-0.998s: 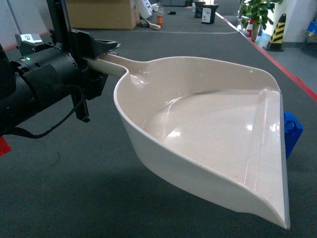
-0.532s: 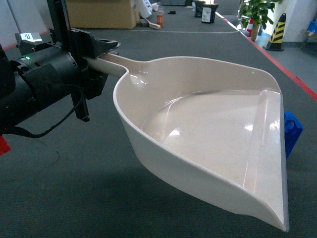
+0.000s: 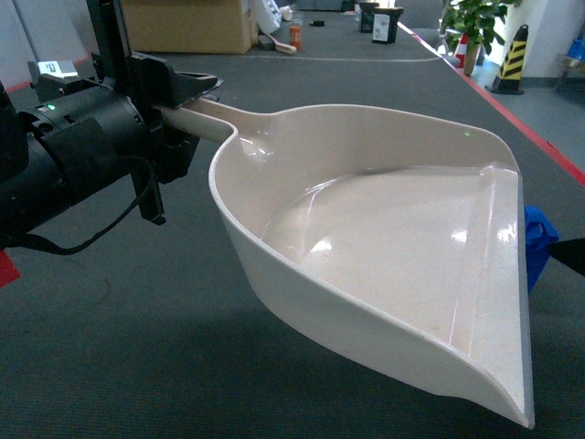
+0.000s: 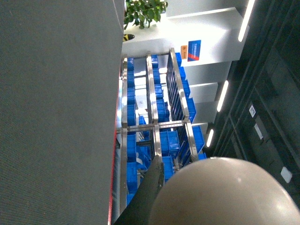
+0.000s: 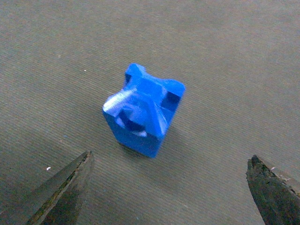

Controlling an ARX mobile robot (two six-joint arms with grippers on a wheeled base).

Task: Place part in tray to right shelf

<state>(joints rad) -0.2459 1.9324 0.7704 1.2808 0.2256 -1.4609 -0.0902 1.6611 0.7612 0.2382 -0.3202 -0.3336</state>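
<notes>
Left hand (image 3: 187,101) is clamped on the tray (image 3: 384,238) handle, tray held above the floor. Part (image 5: 143,110) sits on the floor past the tray's right lip. Right hand (image 5: 168,187) spread wide over it: you're mid-approach; descend, then close.

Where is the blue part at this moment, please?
The blue part sits on the dark floor, outside the tray, just beyond its front lip at the head view's right edge, ahead of the open right gripper's fingertips.
</notes>
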